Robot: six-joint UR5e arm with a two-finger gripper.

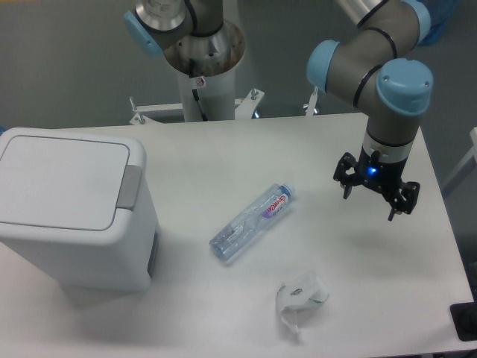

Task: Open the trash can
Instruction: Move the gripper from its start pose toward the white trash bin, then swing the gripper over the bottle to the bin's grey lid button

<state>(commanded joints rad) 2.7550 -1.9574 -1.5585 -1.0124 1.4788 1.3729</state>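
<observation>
The trash can (71, 209) is a large white boxy bin at the left of the table. Its flat lid (59, 179) is closed, with a grey push-button tab (130, 186) on the right edge. My gripper (368, 206) hangs above the right side of the table, far to the right of the bin. Its fingers are spread apart and hold nothing.
A clear plastic bottle (252, 221) with a red label lies on its side in the middle of the table. A crumpled white wrapper (299, 296) lies near the front edge. The arm's base column (201, 67) stands at the back of the table.
</observation>
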